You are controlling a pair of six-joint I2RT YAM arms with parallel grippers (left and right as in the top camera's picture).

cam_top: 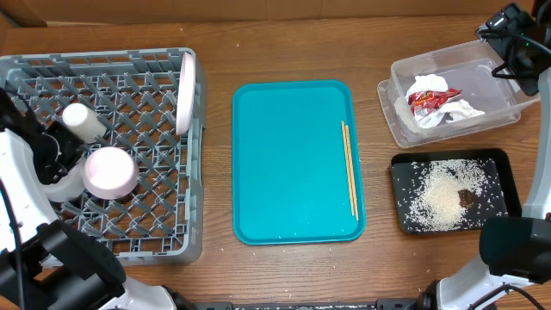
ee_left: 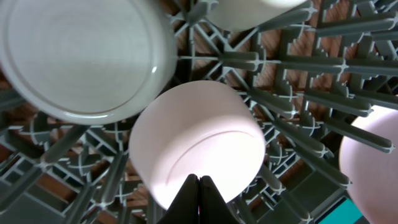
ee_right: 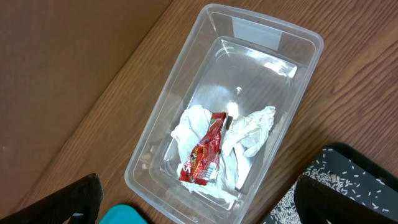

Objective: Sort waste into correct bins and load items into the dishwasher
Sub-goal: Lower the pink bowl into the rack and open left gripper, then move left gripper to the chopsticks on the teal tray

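Since the chopsticks (cam_top: 349, 168), lying along the right edge of the teal tray (cam_top: 284, 164), are the only item I see on it, I'd lower my right fingers (ee_right: 78, 202), spread wide and empty above the clear tub (ee_right: 298, 37), across both sticks at mid-length, while my left fingers (ee_left: 188, 202) sit pinched shut on nothing over a bowl (ee_left: 193, 137).

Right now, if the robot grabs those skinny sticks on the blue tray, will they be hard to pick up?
Probably tricky. The chopsticks look thin and lie flat on the smooth teal tray, so a grab may slide over them. They seem stiff and light, and as a loose pair, one might roll away.
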